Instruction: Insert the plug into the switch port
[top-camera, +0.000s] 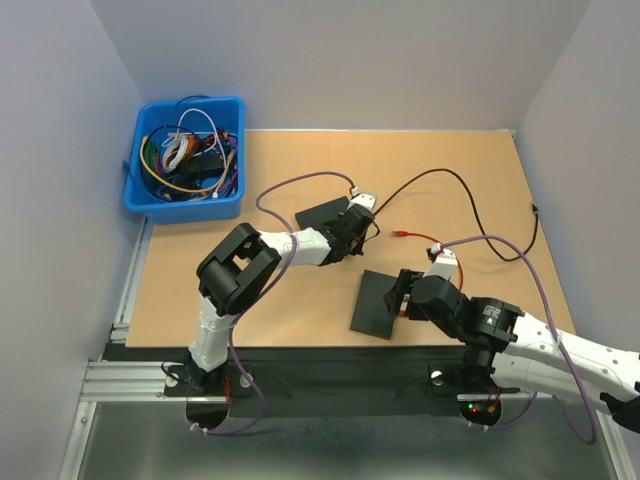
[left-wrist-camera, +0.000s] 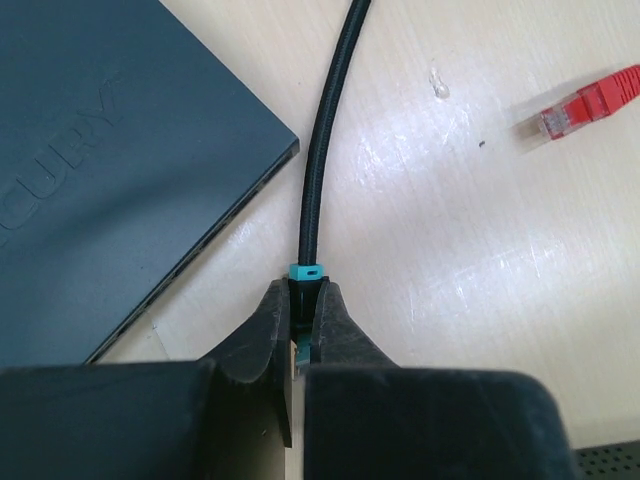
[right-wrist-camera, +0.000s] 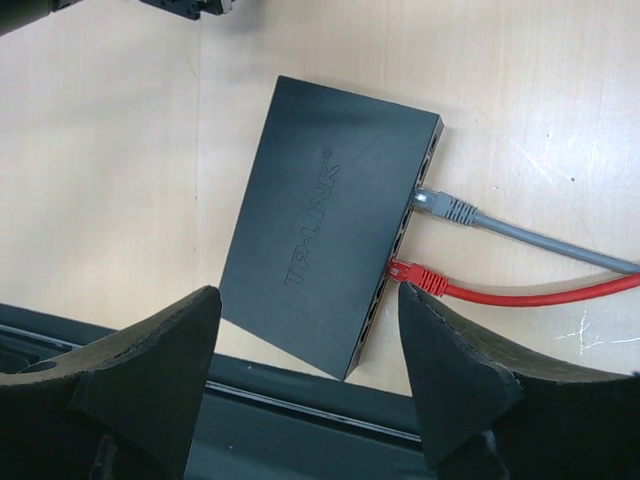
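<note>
The plug (left-wrist-camera: 304, 272), marked by a teal collar at the end of a black cable (left-wrist-camera: 325, 130), sits clamped between the fingers of the left tool (left-wrist-camera: 303, 318). The jaws are narrowed right down on its body. The cable runs away toward 12 o'clock, so the contact end points back under the wrist and is hidden from the camera.

At 9 to 10 o'clock of the plug lies a dark switch (left-wrist-camera: 110, 170), flat on the desk (left-wrist-camera: 450, 260). Its thin side edge faces the plug, just beside it. That edge probably carries the ports, though they are too dark to make out. Gripping low on the boot should keep the plug stiff for a push, but it likely needs turning to face that edge first.

A loose red plug (left-wrist-camera: 585, 105) rests at 2 o'clock, well apart.

The right tool (right-wrist-camera: 305, 300) hangs wide and empty over a second switch (right-wrist-camera: 320, 220), which already has a grey cable (right-wrist-camera: 520, 230) and a red cable (right-wrist-camera: 520, 297) seated along its 3 o'clock side. It seems ready to brace a housing.

A blue bin (top-camera: 183, 208) of spare cables sits at the desk's 10 o'clock corner.
</note>
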